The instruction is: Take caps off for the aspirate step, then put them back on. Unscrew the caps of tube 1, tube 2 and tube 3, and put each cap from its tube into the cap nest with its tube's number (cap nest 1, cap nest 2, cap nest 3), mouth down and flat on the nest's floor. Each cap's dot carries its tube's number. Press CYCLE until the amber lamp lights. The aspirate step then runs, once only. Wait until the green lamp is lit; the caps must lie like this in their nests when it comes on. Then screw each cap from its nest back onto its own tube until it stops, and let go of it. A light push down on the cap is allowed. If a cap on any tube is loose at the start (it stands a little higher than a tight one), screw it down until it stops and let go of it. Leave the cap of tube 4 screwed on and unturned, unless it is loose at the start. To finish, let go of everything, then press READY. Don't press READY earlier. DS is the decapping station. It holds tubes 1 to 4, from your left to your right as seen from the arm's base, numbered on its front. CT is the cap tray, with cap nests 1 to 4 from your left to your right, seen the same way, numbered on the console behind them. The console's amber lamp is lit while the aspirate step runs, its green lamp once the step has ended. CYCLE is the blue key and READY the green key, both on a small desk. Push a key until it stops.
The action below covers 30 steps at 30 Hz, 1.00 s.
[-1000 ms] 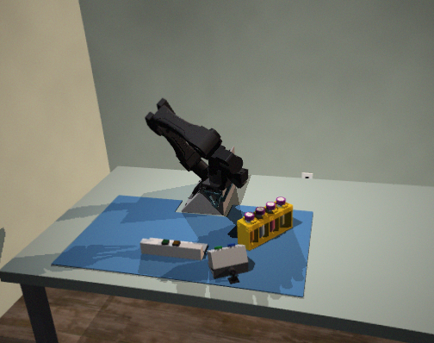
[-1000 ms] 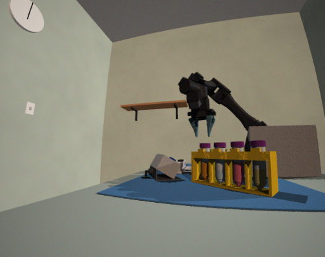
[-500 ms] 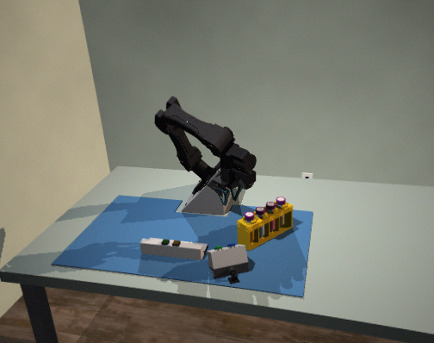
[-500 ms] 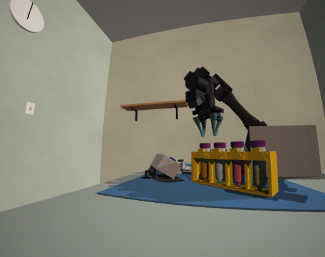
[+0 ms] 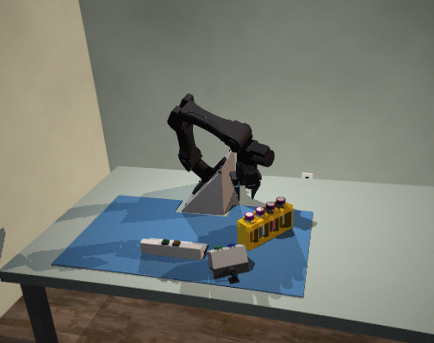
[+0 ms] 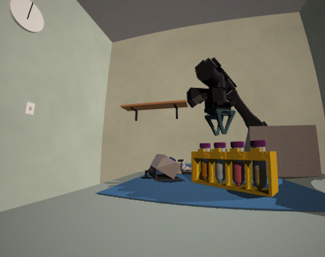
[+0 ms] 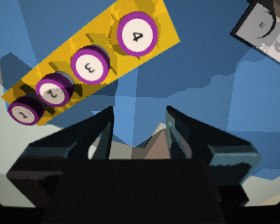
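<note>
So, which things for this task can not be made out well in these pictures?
- Cap nests: in the top view, the grey console hides them; the exterior and wrist views do not show them.
- Loose caps: in the top view, the purple caps are too small to compare heights.
- Keys: in the top view, the small desk shows only coloured specks; the wrist view cuts it off.
- End effector: its fingertips hide the mat below.
</note>
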{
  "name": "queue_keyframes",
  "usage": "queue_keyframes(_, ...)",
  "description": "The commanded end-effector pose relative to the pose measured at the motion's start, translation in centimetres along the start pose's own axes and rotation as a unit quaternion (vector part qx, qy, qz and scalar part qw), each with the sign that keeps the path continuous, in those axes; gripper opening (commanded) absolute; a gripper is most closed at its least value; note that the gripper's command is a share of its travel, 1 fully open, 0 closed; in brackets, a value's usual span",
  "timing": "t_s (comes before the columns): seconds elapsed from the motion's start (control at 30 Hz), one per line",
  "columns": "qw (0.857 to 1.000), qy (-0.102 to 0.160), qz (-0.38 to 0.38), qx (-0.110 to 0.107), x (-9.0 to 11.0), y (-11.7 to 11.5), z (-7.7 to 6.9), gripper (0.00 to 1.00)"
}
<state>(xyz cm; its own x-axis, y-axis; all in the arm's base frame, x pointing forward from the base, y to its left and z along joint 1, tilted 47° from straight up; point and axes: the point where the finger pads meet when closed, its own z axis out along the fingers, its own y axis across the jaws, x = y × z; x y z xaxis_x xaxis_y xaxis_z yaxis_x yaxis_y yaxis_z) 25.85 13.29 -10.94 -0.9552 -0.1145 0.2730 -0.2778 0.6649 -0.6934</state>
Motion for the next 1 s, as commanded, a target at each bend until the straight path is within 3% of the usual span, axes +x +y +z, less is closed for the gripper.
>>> queue_keyframes(0.0, 0.995, -0.014, 0.103, -0.011, -0.3, 1.3, -1.1, 0.49)
queue_keyframes(0.13, 0.974, -0.012, 0.226, -0.013, 0.2, 3.8, -1.2, 0.49)
queue_keyframes(0.17, 0.974, -0.012, 0.226, -0.013, 0.2, 3.8, -1.2, 0.49)
queue_keyframes(0.2, 0.964, -0.012, 0.266, -0.013, 0.4, 4.6, -1.2, 0.49)
queue_keyframes(0.23, 0.964, -0.012, 0.266, -0.013, 0.4, 4.6, -1.2, 0.49)
queue_keyframes(0.27, 0.952, -0.011, 0.306, -0.014, 0.5, 5.4, -1.2, 0.49)
queue_keyframes(0.3, 0.952, -0.011, 0.306, -0.014, 0.5, 5.4, -1.2, 0.49)
queue_keyframes(0.33, 0.938, -0.011, 0.345, -0.014, 0.7, 6.2, -1.2, 0.49)
queue_keyframes(0.37, 0.938, -0.011, 0.345, -0.014, 0.7, 6.2, -1.2, 0.49)
queue_keyframes(0.4, 0.923, -0.010, 0.384, -0.015, 0.9, 7.0, -1.2, 0.49)
queue_keyframes(0.43, 0.923, -0.010, 0.384, -0.015, 0.9, 7.0, -1.2, 0.49)
queue_keyframes(0.47, 0.907, -0.009, 0.420, -0.015, 1.0, 7.9, -1.3, 0.49)
queue_keyframes(0.53, 0.907, -0.009, 0.420, -0.015, 1.0, 7.9, -1.3, 0.49)
queue_keyframes(0.77, 0.907, -0.009, 0.420, -0.016, 2.1, 13.6, -1.4, 0.49)
queue_keyframes(0.97, 0.907, -0.009, 0.420, -0.016, 2.2, 13.8, -1.4, 0.49)
